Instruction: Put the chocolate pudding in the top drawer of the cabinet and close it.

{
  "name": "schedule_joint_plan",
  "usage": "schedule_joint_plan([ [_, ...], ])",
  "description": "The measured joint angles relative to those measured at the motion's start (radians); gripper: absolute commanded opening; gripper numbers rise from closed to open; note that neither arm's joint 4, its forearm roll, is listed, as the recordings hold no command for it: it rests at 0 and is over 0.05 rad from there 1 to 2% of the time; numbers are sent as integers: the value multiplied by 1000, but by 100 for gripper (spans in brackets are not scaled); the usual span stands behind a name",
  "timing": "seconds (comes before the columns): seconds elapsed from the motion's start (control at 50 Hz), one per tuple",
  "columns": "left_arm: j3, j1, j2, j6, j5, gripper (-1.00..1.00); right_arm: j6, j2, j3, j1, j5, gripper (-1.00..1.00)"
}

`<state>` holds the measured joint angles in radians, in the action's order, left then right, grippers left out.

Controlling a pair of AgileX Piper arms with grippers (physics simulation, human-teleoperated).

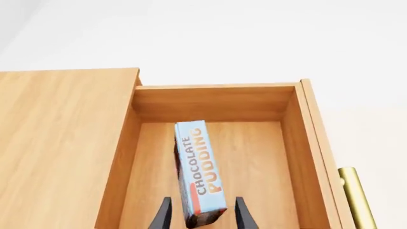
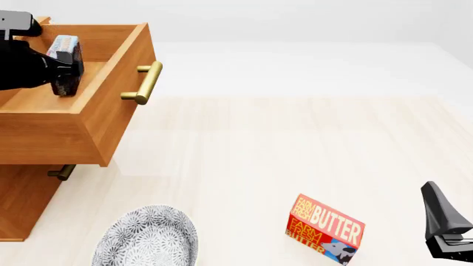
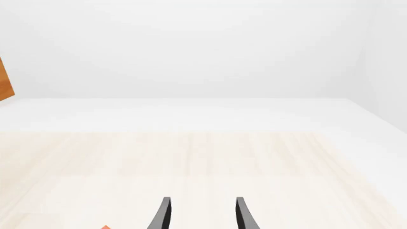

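We see our left end effector [image 1: 202,217] open around the chocolate pudding [image 1: 199,167] on edge inside the pulled-out top drawer [image 2: 111,105] of the cabinet [image 2: 26,194]; drawer walls stand on both sides; our right end effector [image 3: 202,214] hangs spread over bare table [image 2: 296,144], well apart; a butter box [image 2: 325,229] and patterned plate [image 2: 148,238] lie near the front.
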<state>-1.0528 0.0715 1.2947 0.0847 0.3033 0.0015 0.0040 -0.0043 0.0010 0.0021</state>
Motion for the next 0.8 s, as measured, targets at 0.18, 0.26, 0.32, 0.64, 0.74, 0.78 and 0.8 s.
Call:
schedule_joint_plan([
  [0.18,0,-16,4,2,3,100,0,0,0,0,0,100],
  [0.26,1,-18,1,3,5,100,0,0,0,0,0,100],
  [0.32,3,-19,-2,4,7,100,0,0,0,0,0,100],
  [0.64,6,-23,-29,8,23,100,0,0,0,0,0,100],
  [0.74,8,-20,-44,8,32,100,0,0,0,0,0,100],
  [0.78,9,-19,-51,8,36,100,0,0,0,0,0,100],
  [0.8,9,-20,-55,8,39,100,0,0,0,0,0,100],
])
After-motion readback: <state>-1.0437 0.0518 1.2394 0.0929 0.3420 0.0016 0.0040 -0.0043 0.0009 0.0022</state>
